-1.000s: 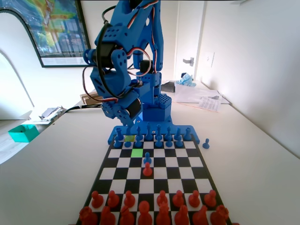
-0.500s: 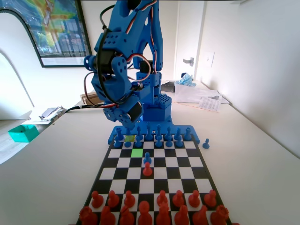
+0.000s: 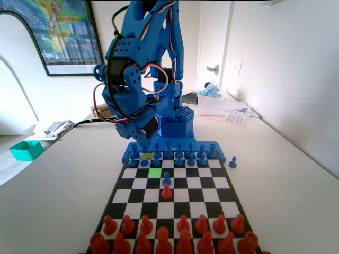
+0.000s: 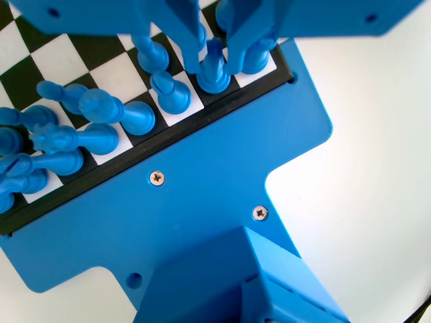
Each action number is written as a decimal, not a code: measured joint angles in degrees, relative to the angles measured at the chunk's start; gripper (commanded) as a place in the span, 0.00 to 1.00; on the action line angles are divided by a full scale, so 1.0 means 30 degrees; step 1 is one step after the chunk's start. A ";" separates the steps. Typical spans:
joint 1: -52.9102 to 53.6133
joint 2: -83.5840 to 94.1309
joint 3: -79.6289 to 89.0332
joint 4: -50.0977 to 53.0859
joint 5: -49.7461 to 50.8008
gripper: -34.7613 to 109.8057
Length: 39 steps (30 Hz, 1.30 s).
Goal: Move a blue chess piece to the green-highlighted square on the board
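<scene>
Fixed view, nearest edge: two rows of red pieces (image 3: 164,235) on the board (image 3: 127,182). Further up the board, one red pawn (image 3: 166,191) mid-board, with a lone blue pawn (image 3: 166,179) touching or just behind it. One rank beyond and just left of that pair: green-highlighted square (image 3: 154,172), bare. Duller yellow-green square (image 3: 146,156) two ranks further, in the blue back rows, at the left. Rows of blue pieces (image 3: 180,153) along the far edge of the board. One more blue pawn (image 3: 232,162) standing off the board on the white worktop (image 3: 275,174), at the right of the far corner. Blue arm (image 3: 140,69) at the far end, bent low over the left part of the blue rows; gripper (image 3: 139,144) down among the pieces there.

Wrist view: gripper (image 4: 214,64) hanging from the top edge over the corner of the board (image 4: 67,60). Jaws slightly spread, one each side of the blue chess piece (image 4: 214,67), which stands upright on a square in the last file by the black border. Cannot tell whether the jaws touch it. Neighbouring blue pieces just beside it on both sides.
</scene>
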 measured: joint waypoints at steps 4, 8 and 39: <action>0.0059 -0.0322 0.0000 -0.0293 0.0000 0.31; 0.0059 -0.0674 -0.0088 -0.0293 0.0000 0.31; -0.0234 -0.1318 -0.0586 -0.1348 0.0176 0.30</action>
